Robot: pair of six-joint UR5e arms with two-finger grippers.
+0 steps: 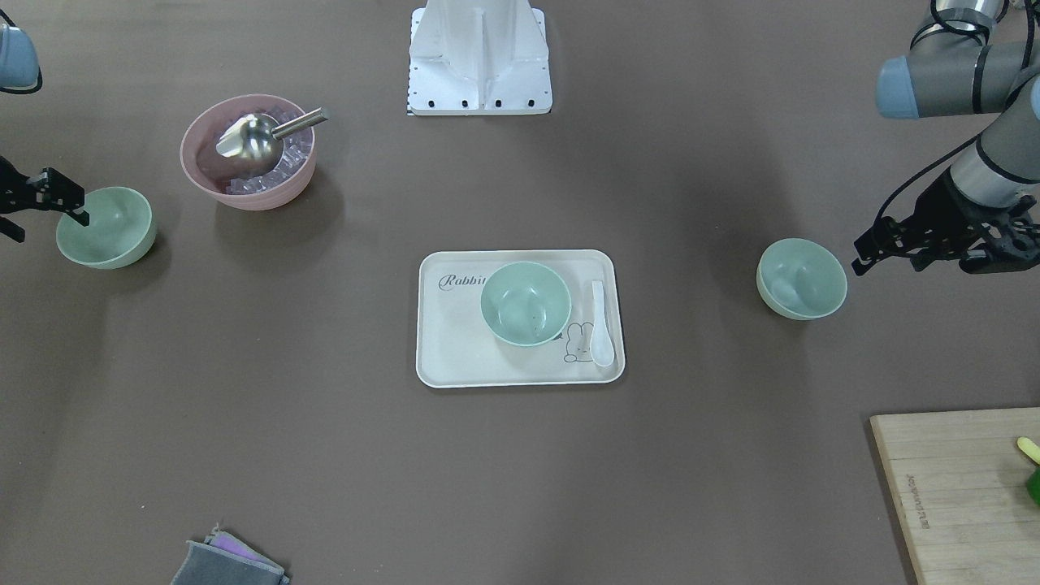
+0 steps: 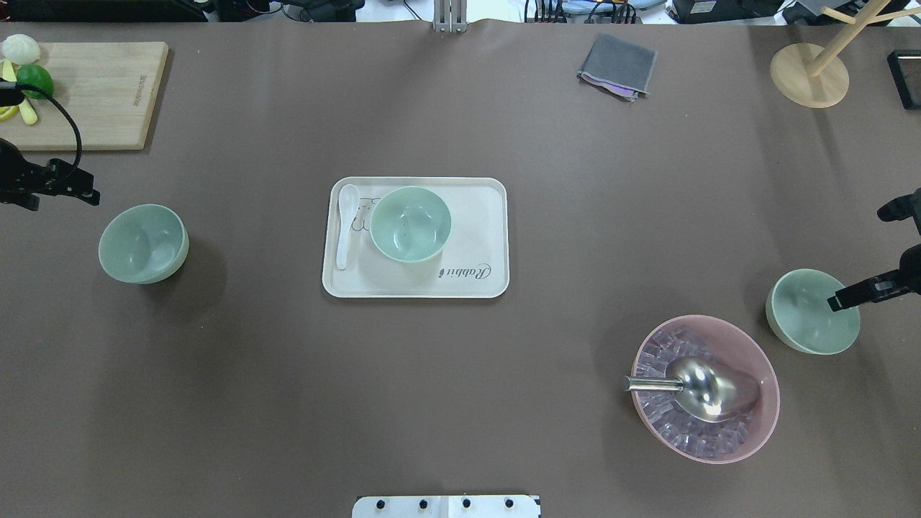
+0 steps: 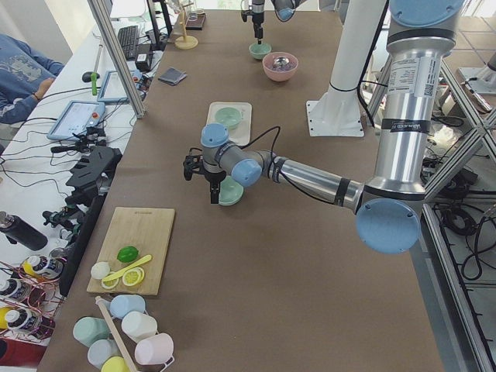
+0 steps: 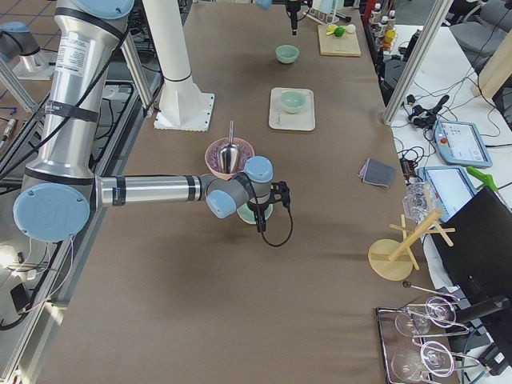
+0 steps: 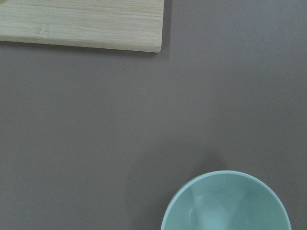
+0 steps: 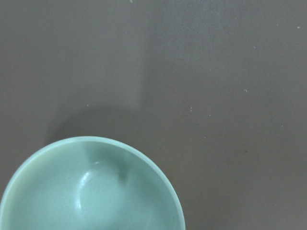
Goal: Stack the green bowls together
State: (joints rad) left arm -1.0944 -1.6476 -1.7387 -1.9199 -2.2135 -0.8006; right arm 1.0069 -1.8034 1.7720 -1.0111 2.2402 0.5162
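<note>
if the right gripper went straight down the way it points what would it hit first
Probably the green bowl beside the pink ice bowl: one finger of the right gripper hangs over its inside. Height above it is unclear.

A metal scoop (image 1: 252,140) is laid in a pink bowl (image 1: 264,197) of ice (image 1: 290,165). A white spoon (image 1: 601,325) is set along a cream tray's (image 1: 459,353) edge.
</note>
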